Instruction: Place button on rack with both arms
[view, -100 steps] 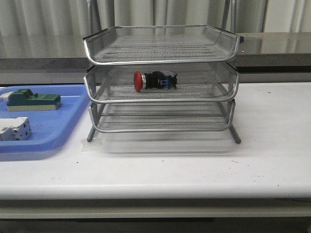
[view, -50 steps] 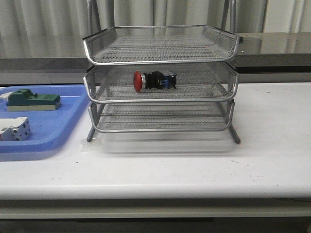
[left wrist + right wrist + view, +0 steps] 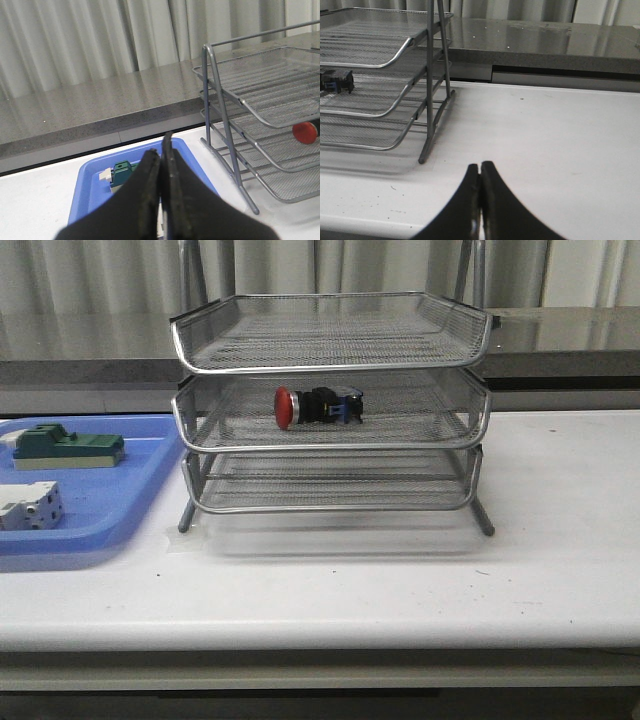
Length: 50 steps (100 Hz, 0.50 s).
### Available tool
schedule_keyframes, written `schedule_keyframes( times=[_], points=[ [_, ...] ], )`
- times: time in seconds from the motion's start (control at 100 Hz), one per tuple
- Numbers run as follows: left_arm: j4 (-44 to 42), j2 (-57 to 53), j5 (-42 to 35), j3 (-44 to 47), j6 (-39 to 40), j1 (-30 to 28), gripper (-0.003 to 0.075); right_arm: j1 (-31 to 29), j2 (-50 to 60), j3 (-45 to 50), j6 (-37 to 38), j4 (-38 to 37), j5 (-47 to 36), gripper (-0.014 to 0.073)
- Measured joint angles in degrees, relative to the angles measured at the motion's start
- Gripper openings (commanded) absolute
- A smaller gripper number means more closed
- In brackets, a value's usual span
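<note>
The red-headed button (image 3: pixel 318 405) lies on its side on the middle tier of the silver wire rack (image 3: pixel 330 365), red cap to the left. Its cap shows in the left wrist view (image 3: pixel 305 133) and its dark body in the right wrist view (image 3: pixel 336 81). My left gripper (image 3: pixel 161 152) is shut and empty, held above the blue tray, left of the rack (image 3: pixel 260 95). My right gripper (image 3: pixel 480 167) is shut and empty over bare table, right of the rack (image 3: pixel 395 55). Neither arm shows in the front view.
A flat blue tray (image 3: pixel 100 510) sits at the table's left with a green block (image 3: pixel 65 447) and a white block (image 3: pixel 30 506) in it. A grey counter and curtain run behind the table. The table's front edge is near.
</note>
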<state>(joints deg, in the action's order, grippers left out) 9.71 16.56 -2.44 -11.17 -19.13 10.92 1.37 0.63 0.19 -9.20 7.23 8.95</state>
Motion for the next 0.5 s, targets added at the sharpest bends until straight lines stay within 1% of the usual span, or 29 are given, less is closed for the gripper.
schedule_keyframes(
  times=[0.19, 0.5],
  points=[
    [0.00, 0.00, 0.00, 0.00, 0.00, 0.00, -0.0020, 0.00, 0.00, 1.36, 3.89, -2.25, -1.93, -0.0060],
    [0.00, 0.00, 0.00, 0.00, 0.00, 0.00, -0.0020, 0.00, 0.00, 1.36, 4.33, -2.60, -2.06, -0.0060]
  ],
)
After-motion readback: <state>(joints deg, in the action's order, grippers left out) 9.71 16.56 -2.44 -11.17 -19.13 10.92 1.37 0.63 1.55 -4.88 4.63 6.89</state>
